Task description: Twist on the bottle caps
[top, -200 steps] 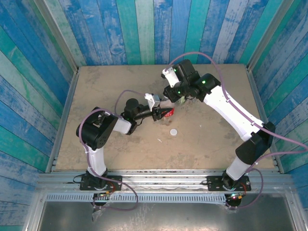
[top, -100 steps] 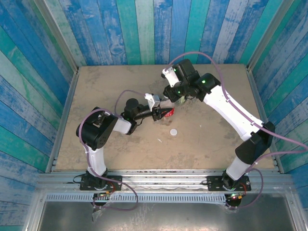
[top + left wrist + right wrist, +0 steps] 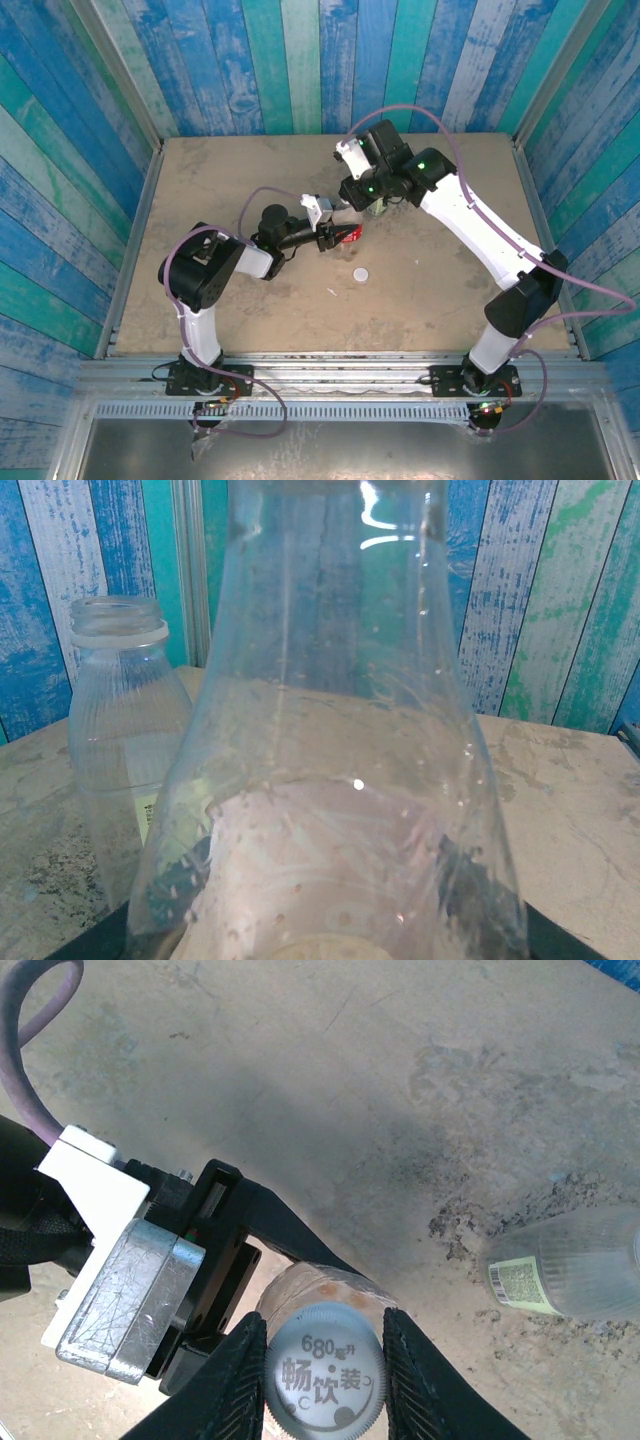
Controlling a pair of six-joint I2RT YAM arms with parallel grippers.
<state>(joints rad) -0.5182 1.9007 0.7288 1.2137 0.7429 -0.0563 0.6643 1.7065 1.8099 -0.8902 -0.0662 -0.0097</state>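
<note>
Right hand (image 3: 325,1365), clamped on the cap (image 3: 324,1385), has turned slightly atop the red-labelled bottle (image 3: 330,780) gripped by the left hand (image 3: 336,237), so tightening appears under way.

My left arm folds at the elbow and runs its forearm low toward the middle, its end effector (image 3: 335,237) clamped on the red-labelled bottle (image 3: 351,236). My right arm arches from its base up and leftward, wrist pointing down. Its end effector (image 3: 325,1355) pinches the white cap (image 3: 325,1380) from both sides, directly above my left one.
</note>
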